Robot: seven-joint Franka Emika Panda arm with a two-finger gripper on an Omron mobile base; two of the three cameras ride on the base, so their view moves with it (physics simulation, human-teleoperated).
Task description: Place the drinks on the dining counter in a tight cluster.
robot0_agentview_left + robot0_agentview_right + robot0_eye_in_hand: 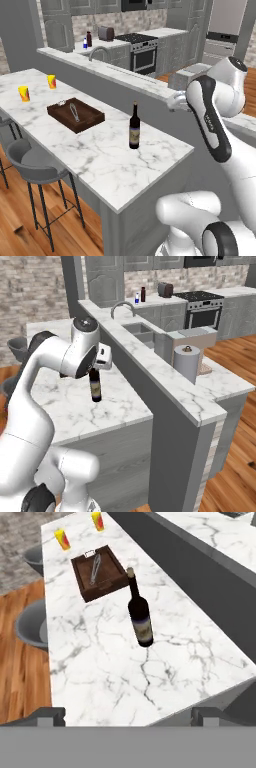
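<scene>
A tall dark wine bottle [134, 127] [95, 387] [139, 614] stands upright on the dining counter [100, 160] [100, 662], near its right end. My gripper [173, 103] [128, 716] hovers above and to the right of it, well clear, open and holding nothing. A squat dark-maroon bottle [89, 38] [143, 294] and a small clear water bottle [85, 44] [136, 298] stand side by side on the far kitchen worktop by the brick backsplash.
A dark wooden tray [75, 115] [99, 572] holding a metal utensil lies left of the wine bottle. Two orange-yellow cups [23, 93] [51, 81] stand beyond it. Grey stools [35, 167] line the counter's near side. A raised ledge [150, 366], a sink and a paper-towel roll [186, 363] lie behind.
</scene>
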